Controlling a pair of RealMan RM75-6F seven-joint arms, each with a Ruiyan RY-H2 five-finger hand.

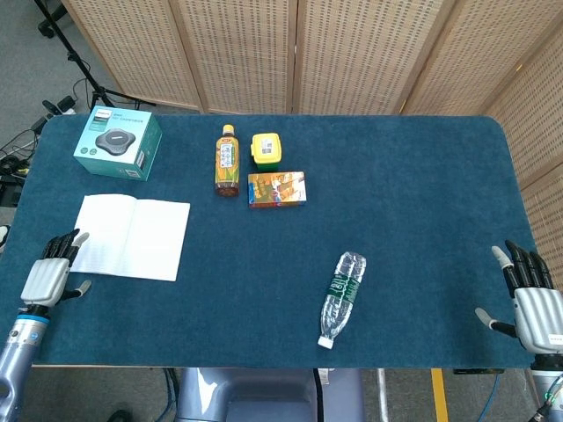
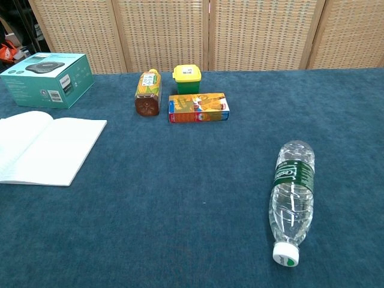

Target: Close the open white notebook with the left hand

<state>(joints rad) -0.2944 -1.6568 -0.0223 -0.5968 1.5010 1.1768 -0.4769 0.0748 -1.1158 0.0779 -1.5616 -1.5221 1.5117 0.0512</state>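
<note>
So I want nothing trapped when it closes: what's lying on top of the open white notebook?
Nothing lies on the notebook; both pages show bare. The left hand sits at its near-left corner. Whatever is underneath is covered.
</note>
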